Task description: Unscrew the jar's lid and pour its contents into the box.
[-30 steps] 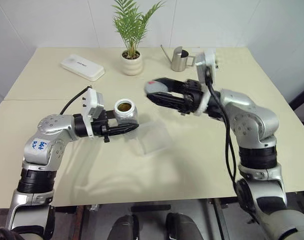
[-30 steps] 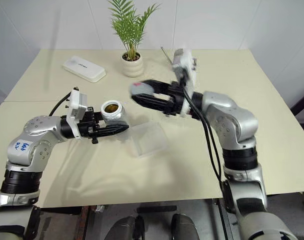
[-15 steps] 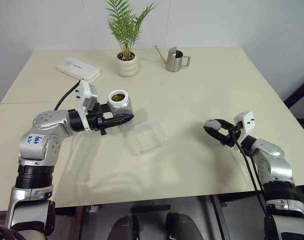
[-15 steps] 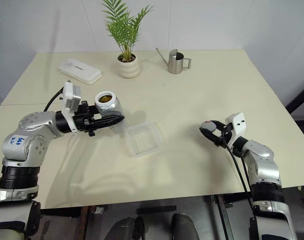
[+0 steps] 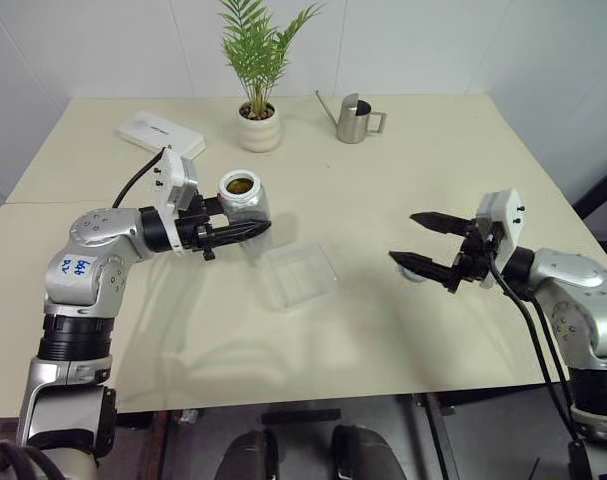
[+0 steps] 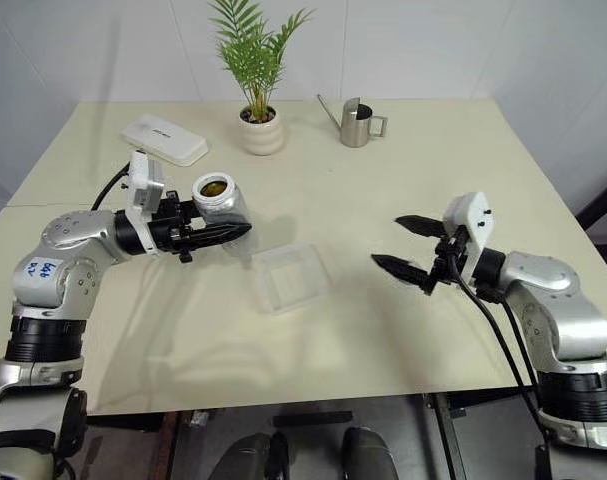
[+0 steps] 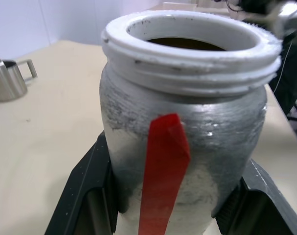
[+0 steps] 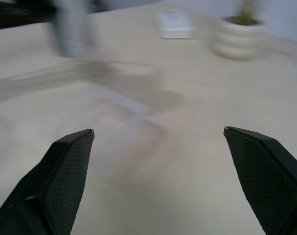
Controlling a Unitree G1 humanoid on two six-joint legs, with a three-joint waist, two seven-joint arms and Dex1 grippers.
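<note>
While the left gripper pinches the rough silvery jar, the right gripper gapes.

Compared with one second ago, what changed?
The right gripper carried the lid away from the jar, out to the right and down towards the table, then opened and let it go. The pale shape under its lower finger may be the lid. Unchanged: the left gripper is shut on the open jar, held beside the box, with nothing poured yet.
</note>
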